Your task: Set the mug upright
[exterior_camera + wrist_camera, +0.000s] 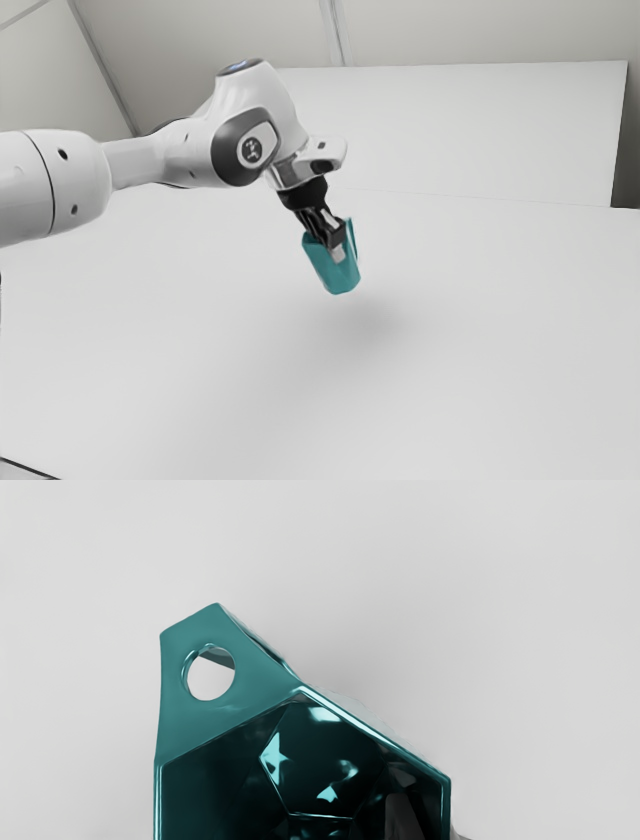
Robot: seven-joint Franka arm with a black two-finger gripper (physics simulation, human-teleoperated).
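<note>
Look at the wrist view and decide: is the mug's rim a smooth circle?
No, the mug's rim runs in straight edges that meet at corners.

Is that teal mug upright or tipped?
Tilted, mouth still upward: in the exterior view, the mug slants, its base lower and farther toward that view's right than its mouth.

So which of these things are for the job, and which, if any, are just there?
For the job:
- teal mug, tilted, held above the table
- black gripper, shut on the mug's wall, one finger inside and one outside

Just there:
- white table, below the mug
- pale wall, in the background
</note>
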